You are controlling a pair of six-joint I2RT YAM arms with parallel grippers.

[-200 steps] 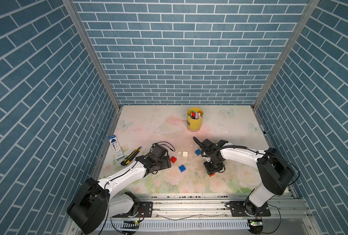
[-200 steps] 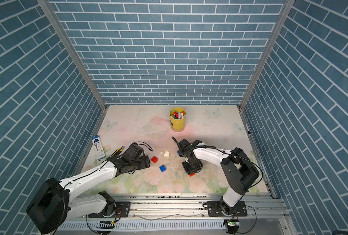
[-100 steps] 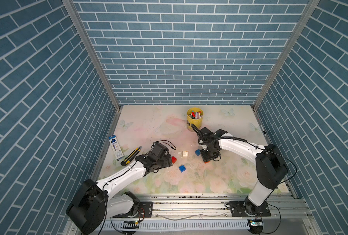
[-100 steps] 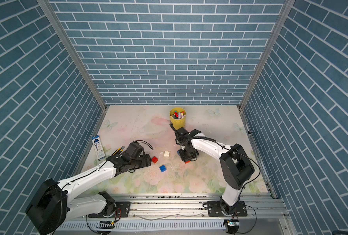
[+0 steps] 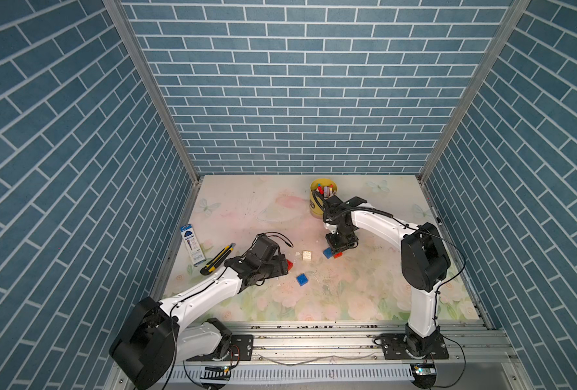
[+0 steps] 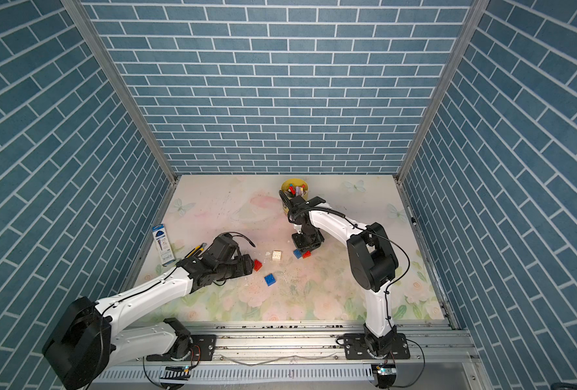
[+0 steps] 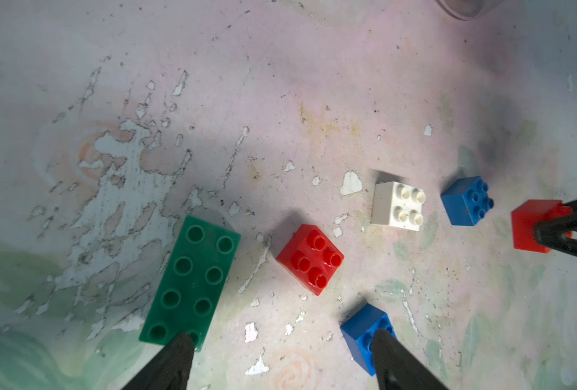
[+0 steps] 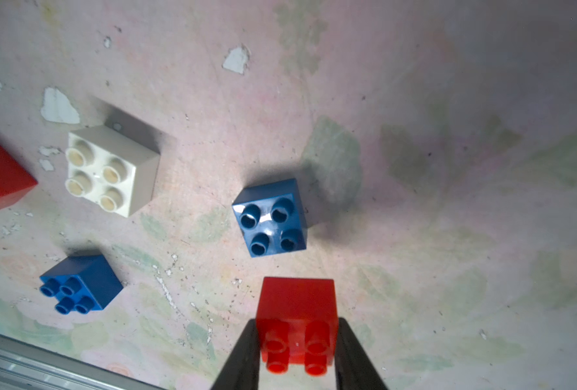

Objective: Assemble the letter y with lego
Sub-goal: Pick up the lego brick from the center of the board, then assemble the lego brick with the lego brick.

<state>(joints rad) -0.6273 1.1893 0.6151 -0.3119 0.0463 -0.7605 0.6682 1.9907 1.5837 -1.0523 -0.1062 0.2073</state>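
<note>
My right gripper [image 8: 297,344] is shut on a red square lego brick [image 8: 297,317], low over the table beside a blue square brick [image 8: 270,219] [image 5: 328,253]. A white brick [image 5: 307,256] and a second blue brick [image 5: 302,279] lie left of it. My left gripper [image 7: 280,361] stands open over the table. One finger is over the end of the long green brick [image 7: 192,282], the other over the second blue brick [image 7: 361,332]. A loose red brick [image 7: 310,258] lies just ahead of it. The bricks lie apart; no joined letter y is in view.
A yellow cup [image 5: 315,206] of coloured sticks stands behind the right arm. A yellow-and-black box cutter [image 5: 218,258] and a blue-white packet [image 5: 192,243] lie at the left edge. Metal rails [image 5: 314,337] run along the front.
The right gripper has carried the red brick away from the front, over to the blue brick. The left arm has moved only slightly.
</note>
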